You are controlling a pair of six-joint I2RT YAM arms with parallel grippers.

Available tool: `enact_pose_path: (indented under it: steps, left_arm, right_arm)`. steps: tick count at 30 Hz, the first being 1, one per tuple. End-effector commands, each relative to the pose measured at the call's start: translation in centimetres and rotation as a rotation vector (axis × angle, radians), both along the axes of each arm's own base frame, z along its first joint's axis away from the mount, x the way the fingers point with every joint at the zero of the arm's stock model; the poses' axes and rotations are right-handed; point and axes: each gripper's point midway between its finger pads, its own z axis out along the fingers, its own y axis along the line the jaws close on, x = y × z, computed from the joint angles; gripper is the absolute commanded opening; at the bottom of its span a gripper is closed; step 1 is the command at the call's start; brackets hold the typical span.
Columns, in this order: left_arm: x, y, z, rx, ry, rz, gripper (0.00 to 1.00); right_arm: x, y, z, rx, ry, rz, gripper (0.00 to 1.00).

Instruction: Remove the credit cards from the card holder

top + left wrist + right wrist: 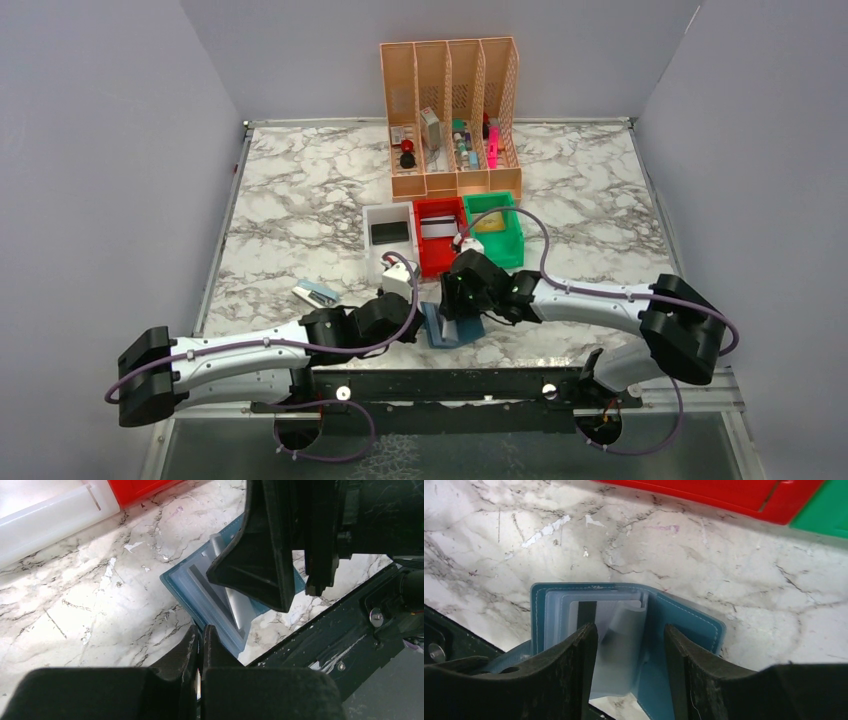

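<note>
Top view: the card holder (pixel 452 330) lies open at 6 o'clock from the red bin (pixel 432 262). Left wrist: your left gripper (pixel 201 636) is clenched on the edge, at 7 o'clock of the holder, probably to steady it. Right wrist: your right gripper (pixel 630 632) stands released astride the clear pockets (pixel 621 625), I think to pinch a credit card (pixel 585 611).

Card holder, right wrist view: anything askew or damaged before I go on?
The card holder lies open, and one clear pocket sleeve curls up instead of lying flat, between the open fingers of the right hand. Nothing looks spilled or torn.
</note>
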Motion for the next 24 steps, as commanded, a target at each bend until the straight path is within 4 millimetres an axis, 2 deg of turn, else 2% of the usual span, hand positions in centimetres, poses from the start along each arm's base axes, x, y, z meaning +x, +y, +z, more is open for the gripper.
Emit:
enact_pose_path:
  steps: [1, 6, 11, 14, 19, 24]
  left_arm:
    - [0.2, -0.5, 1.6, -0.048, -0.020, -0.002, 0.00]
    - [0.2, 0.2, 1.0, -0.024, -0.013, 0.014, 0.00]
    - [0.1, 0.6, 0.2, -0.010, -0.003, 0.024, 0.00]
    - [0.3, 1.3, -0.7, 0.016, 0.004, 0.054, 0.00]
    - [0.8, 3.9, -3.2, 0.106, 0.020, 0.159, 0.00]
    - [1.1, 5.0, -5.0, 0.169, 0.029, 0.198, 0.00]
  right_arm:
    - [0.7, -2.4, 0.5, -0.052, -0.058, -0.089, 0.55]
    - [0.5, -4.3, 0.2, -0.081, -0.077, -0.132, 0.54]
    - [-0.1, -5.9, -1.6, -0.151, -0.048, -0.156, 0.52]
    - [-0.6, -6.7, -2.7, -0.176, -0.026, -0.171, 0.48]
    - [-1.6, -6.7, -3.5, -0.136, 0.008, -0.169, 0.39]
    - [-2.5, -6.0, -3.7, -0.065, 0.042, -0.146, 0.38]
